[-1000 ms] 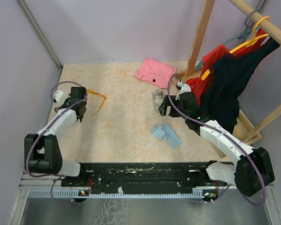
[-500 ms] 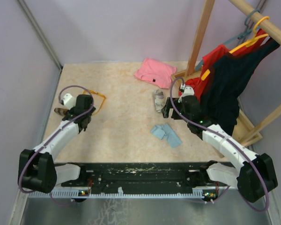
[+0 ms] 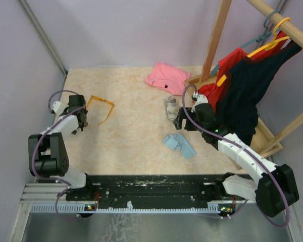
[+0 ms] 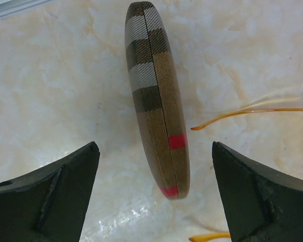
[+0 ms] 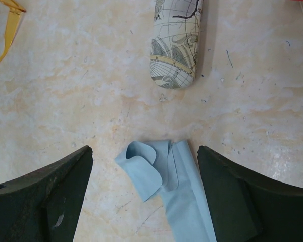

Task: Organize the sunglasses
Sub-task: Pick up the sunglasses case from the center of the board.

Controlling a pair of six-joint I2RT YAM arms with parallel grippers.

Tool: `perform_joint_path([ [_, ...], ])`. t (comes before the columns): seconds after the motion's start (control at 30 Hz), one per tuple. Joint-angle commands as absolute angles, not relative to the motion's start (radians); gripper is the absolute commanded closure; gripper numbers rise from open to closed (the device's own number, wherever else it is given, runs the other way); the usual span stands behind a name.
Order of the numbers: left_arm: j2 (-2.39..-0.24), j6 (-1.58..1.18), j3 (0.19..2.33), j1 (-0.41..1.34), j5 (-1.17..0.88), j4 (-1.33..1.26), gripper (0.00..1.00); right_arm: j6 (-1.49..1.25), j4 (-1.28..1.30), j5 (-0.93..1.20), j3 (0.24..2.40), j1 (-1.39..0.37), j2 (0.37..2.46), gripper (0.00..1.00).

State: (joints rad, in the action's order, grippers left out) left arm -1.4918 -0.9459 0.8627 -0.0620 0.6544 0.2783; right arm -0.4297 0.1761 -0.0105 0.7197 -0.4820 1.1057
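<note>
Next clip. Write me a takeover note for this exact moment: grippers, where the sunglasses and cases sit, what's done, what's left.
Left gripper: open, straddling the closed plaid case without touching it.
Right gripper: open, empty, above the blue cloth; the map-print case lies just beyond.
Orange sunglasses: loose on the table beside the plaid case, arms out. No red pair in view.
Done: nothing visibly stowed.
Left: put the orange sunglasses in a case, probably opening one first.

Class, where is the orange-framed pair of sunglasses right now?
In the top view the thin orange-framed sunglasses lie on the left side of the beige table, just beside the left hand and the brown checked oblong case.
</note>
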Motion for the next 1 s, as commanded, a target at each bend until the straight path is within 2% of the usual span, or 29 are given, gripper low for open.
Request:
perform_joint_path([
  [0.0, -1.584, -0.991, 0.942, -0.09, 0.654, 0.273, 0.05, -0.42, 0.192, -0.016, 0.753, -0.485, 1.059, 0.16],
  [0.1, -1.621, -1.006, 0.955, -0.107, 0.653, 0.28, 0.12, -0.424, 0.19, -0.021, 0.746, -0.485, 1.051, 0.16],
  [0.27, -1.651, -1.013, 0.955, -0.118, 0.652, 0.259, 0.32, -0.428, 0.18, -0.015, 0.748, -0.485, 1.06, 0.16],
  [0.6, -1.665, -1.022, 0.946, -0.132, 0.649, 0.265, 0.59, -0.43, 0.179, -0.017, 0.755, -0.484, 1.062, 0.16],
  [0.83, -1.507, -0.985, 0.935, -0.116, 0.593, 0.292, 0.66, -0.417, 0.184, -0.035, 0.766, -0.485, 1.051, 0.16],
  [0.97, -1.388, -0.931, 0.904, 0.019, 0.587, 0.258, 0.64, -0.403, 0.185, -0.056, 0.781, -0.486, 1.046, 0.16],
])
